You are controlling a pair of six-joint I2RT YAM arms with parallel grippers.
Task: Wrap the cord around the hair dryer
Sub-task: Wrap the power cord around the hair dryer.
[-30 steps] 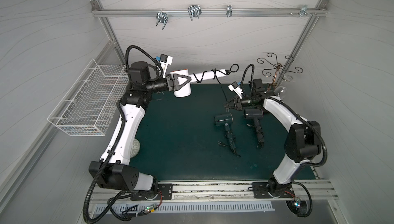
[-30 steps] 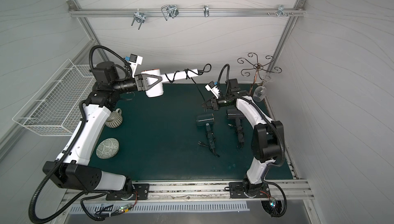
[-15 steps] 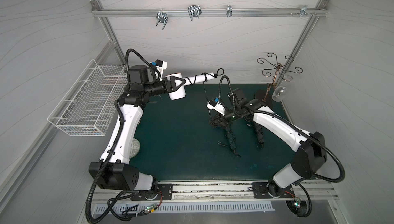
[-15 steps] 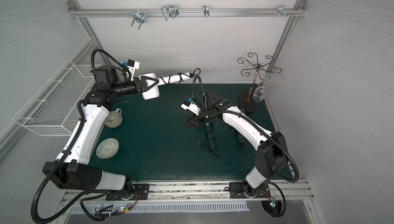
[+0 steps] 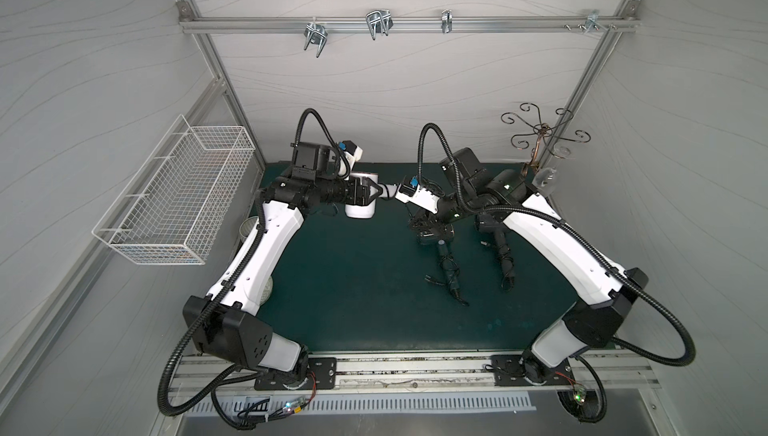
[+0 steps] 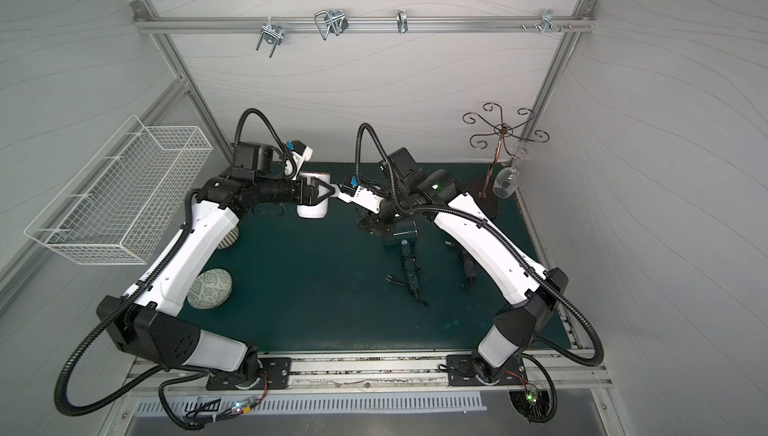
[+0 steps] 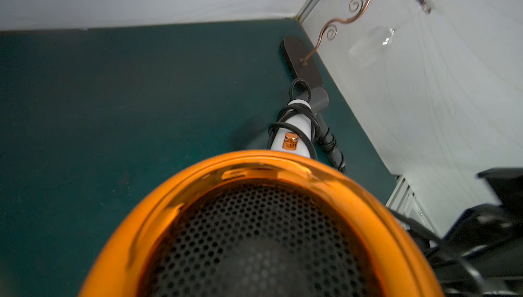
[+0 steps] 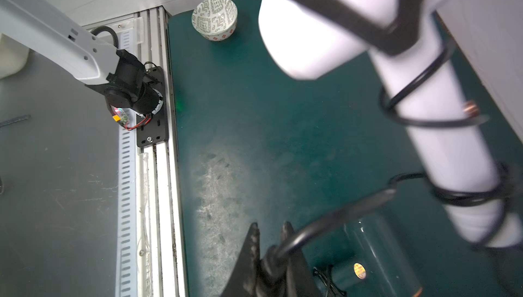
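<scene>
The white hair dryer hangs above the desk, well apart from the glass stand. Its smooth, rigid barrel is clamped in the left end effector, wrist level. The springy cord would likely uncoil if slack. The right end effector, reaching inward, pinches it near the handle.

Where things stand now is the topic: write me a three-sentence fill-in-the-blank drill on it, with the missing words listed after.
1. The left gripper holds the ____ hair dryer by its barrel.
2. The right gripper is shut on the black cord, which loops around that dryer's ____.
3. ____ dark hair dryers lie on the mat.

Missing words: white; handle; two.
</scene>
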